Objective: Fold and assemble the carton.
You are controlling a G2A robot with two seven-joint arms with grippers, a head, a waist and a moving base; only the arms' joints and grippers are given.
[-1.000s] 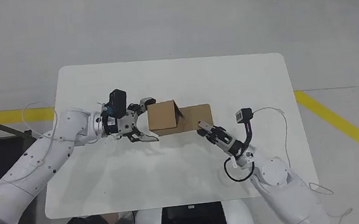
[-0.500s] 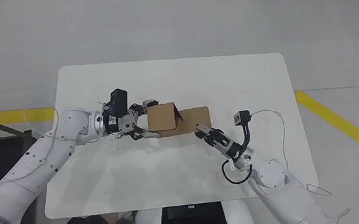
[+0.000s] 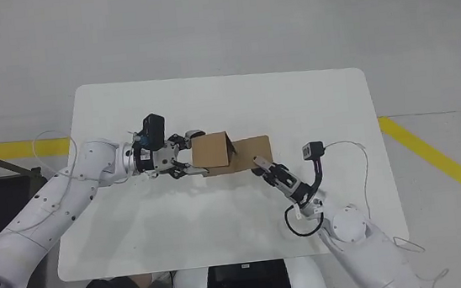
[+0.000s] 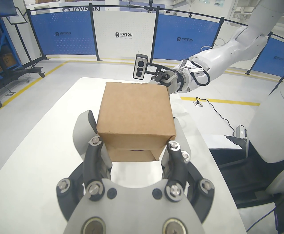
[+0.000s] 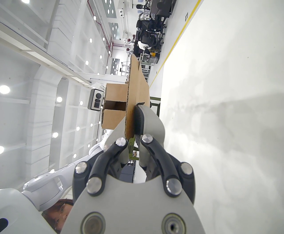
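Above the table (image 3: 222, 221) the carton (image 3: 214, 151) is squared into a tube, the left gripper (image 3: 188, 154) clasping its sides and the right gripper (image 3: 260, 164) clamped on the outstretched flap (image 5: 133, 93) — end closures seemingly not yet folded.

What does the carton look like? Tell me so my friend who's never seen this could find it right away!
Find the big white table; the carton is held up above its middle. The left gripper clasps one end and the right gripper pinches a flap at the other. It is the only brown cardboard thing there, a boxy shape among white and grey.
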